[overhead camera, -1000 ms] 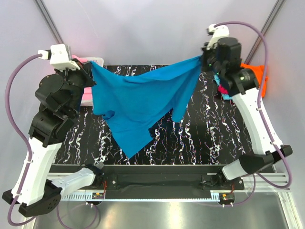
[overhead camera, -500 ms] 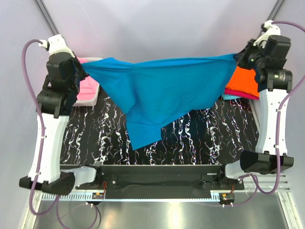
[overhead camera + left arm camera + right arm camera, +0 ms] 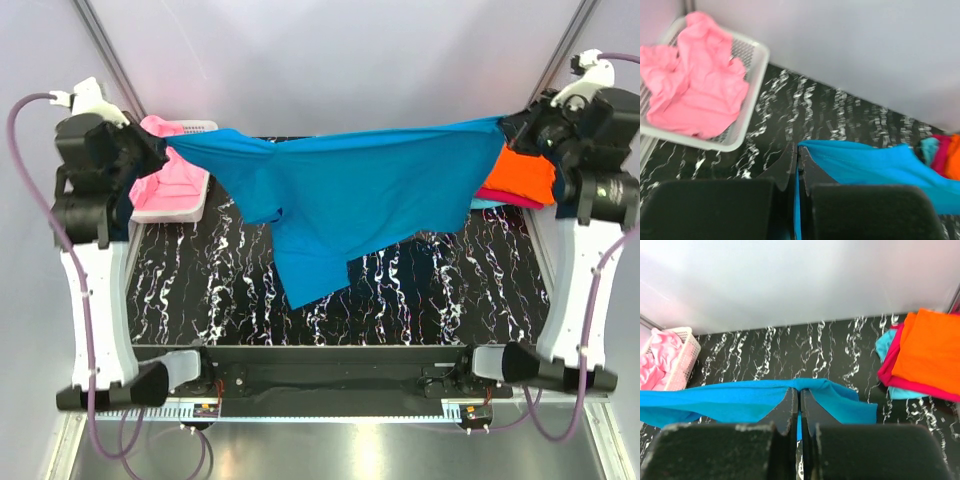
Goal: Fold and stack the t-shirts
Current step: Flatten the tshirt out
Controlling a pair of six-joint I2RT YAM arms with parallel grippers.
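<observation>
A teal-blue t-shirt (image 3: 350,195) hangs stretched in the air across the back of the table, held at both ends. My left gripper (image 3: 160,150) is shut on its left corner; the cloth (image 3: 865,165) runs between the pinched fingers (image 3: 790,160). On the right corner my right gripper (image 3: 505,128) is shut too, blue cloth (image 3: 730,400) showing at its tips (image 3: 800,392). A lower flap (image 3: 310,270) droops toward the table. Folded orange (image 3: 525,175), magenta (image 3: 890,367) and light cyan (image 3: 885,342) t-shirts lie stacked at the back right. A pink t-shirt (image 3: 170,180) lies crumpled in the basket.
The white mesh basket (image 3: 195,200) stands at the back left on the black marbled table (image 3: 420,290). Pale walls (image 3: 340,60) close in behind and at both sides. Purple cables (image 3: 20,130) loop off both arms.
Both arms have swung outward and apart, pulling the teal-blue t-shirt from a bunched hang into a wide taut span. The orange stack has come into fuller view.
</observation>
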